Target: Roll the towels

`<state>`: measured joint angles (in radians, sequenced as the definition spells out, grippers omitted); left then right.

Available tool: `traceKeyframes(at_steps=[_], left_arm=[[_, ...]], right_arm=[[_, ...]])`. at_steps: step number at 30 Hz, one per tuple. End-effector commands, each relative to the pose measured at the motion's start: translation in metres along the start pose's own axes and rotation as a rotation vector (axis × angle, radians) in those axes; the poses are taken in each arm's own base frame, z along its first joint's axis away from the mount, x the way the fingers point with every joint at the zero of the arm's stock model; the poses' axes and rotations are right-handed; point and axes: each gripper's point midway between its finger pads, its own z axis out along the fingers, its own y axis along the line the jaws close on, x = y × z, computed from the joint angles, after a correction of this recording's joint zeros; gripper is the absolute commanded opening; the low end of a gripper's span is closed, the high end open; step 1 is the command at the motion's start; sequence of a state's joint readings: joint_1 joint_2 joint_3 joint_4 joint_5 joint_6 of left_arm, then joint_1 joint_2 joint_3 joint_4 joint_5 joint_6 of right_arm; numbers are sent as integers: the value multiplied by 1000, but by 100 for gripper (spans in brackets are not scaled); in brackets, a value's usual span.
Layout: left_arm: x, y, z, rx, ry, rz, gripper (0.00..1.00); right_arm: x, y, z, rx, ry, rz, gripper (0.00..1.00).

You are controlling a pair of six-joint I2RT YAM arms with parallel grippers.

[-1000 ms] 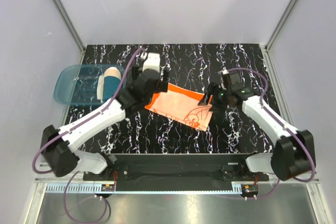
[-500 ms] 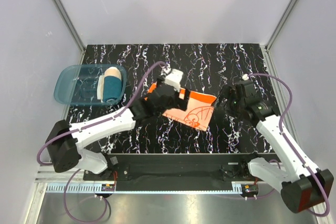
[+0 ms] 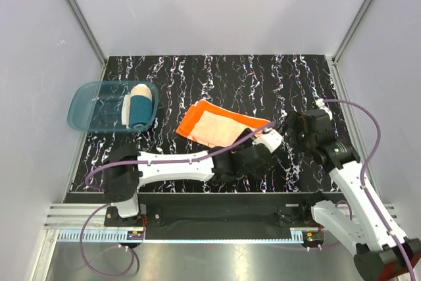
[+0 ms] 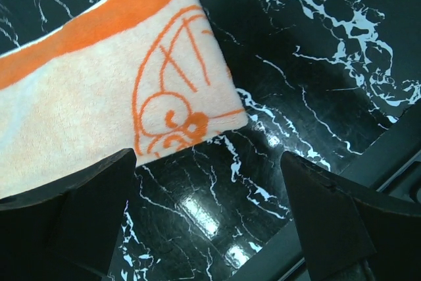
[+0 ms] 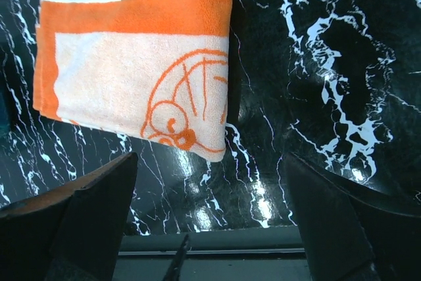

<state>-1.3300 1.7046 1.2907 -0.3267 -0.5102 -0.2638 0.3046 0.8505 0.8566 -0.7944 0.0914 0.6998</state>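
The orange towel (image 3: 216,123) lies flat and folded on the black marble table, cream side up with an orange border and an orange printed figure. It also shows in the left wrist view (image 4: 112,77) and in the right wrist view (image 5: 135,74). My left gripper (image 3: 245,156) is open and empty, just past the towel's near right corner (image 4: 210,228). My right gripper (image 3: 295,129) is open and empty, to the right of the towel and apart from it (image 5: 210,228). The teal-blue towel (image 3: 139,110) lies rolled in the tray.
A translucent blue tray (image 3: 92,106) stands at the left edge of the table. My left arm (image 3: 177,162) stretches low across the front of the table. The table's front edge (image 5: 263,238) is close under both grippers.
My left arm has swung from the towel's far left end across to its near right corner. My right gripper has drawn back to the right. Most of the towel now lies uncovered.
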Motion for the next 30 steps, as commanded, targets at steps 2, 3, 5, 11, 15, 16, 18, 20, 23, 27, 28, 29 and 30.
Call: traceKeyframes(at_steps=[2,3,5,11,15,16,18,20,23,27,28,29,30], left_arm=[[-22,-13,3,-44,-48,97,99],[-23,-18,4,-36,-51,108,99],[-20,-26,8,-9,-49,113,99],[-15,-44,12,89,-58,134,99],[-16,-53,12,143,-70,168,99],[-14,-55,15,153,-66,175,99],[-16,-57,17,152,-65,183,99],[-10,-53,25,111,-42,201,99],[-3,-41,36,20,4,233,99],[9,-34,52,-40,83,273,99],[15,-33,58,-38,101,275,99],[17,-34,60,-32,108,272,99],[20,-33,63,-29,118,259,97]], right_arm=[[-21,-7,-26,8,-125,-4,100],[-23,-7,-30,4,-136,-4,100],[-27,-9,-35,22,-150,-8,100],[-47,-5,-42,59,-164,-36,100],[-57,4,-30,13,-112,-3,100],[-52,6,-21,3,-55,1,100],[-60,-3,-11,35,-47,37,100],[-58,-5,0,11,0,68,100],[-65,-11,8,-13,10,124,100],[-63,-16,14,-2,30,133,100],[-62,-17,15,-1,32,133,100],[-61,-18,17,4,34,135,100],[-61,-20,17,5,33,135,100]])
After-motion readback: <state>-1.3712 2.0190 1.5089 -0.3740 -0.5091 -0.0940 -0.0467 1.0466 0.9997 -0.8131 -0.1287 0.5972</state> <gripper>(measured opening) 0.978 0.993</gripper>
